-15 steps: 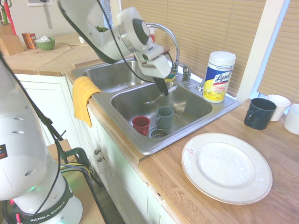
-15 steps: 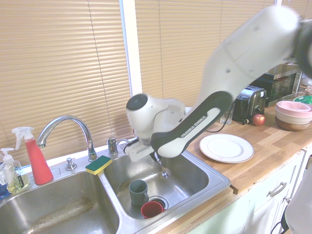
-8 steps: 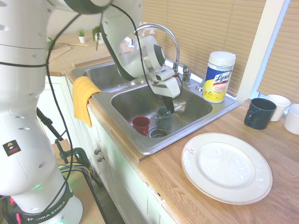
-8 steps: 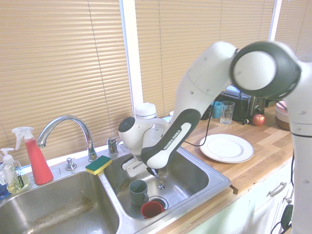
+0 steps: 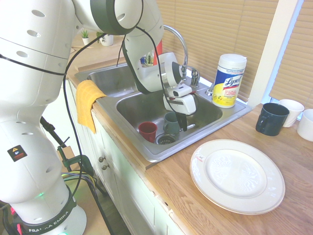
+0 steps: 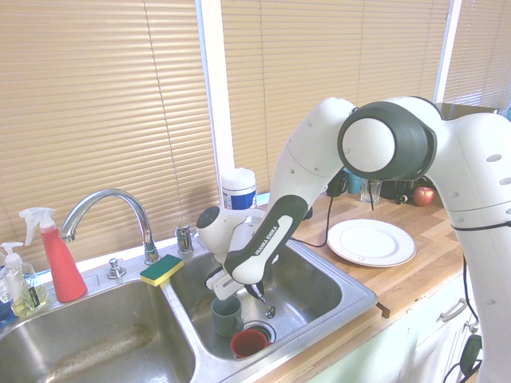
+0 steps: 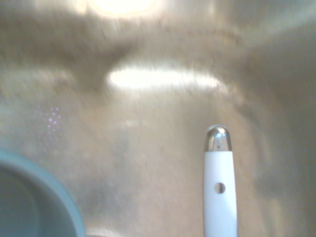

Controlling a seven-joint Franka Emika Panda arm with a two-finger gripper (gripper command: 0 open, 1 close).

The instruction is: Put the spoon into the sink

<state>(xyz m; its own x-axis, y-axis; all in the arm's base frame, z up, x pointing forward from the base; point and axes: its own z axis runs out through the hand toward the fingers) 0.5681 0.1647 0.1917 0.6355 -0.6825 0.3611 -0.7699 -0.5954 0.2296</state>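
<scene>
White spoon [image 7: 220, 202]: was inside the sink [image 5: 208, 113]
Fingers [image 5: 182, 121]: were pinched narrow around the spoon
Red cup [image 5: 147, 131]: sat by the blue-green cup [image 6: 227, 317]

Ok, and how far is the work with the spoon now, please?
Done: the teaspoon is already inside the sink basin, beside the green-grey mug. In hand: the tool is shut on it. Left, it seems: lower it slightly, open and move away.

The pincer [image 5: 183, 128] is now lower in the sink [image 5: 146, 156] and nearer its front edge, with the spoon [image 5: 190, 127] lowered too.
</scene>
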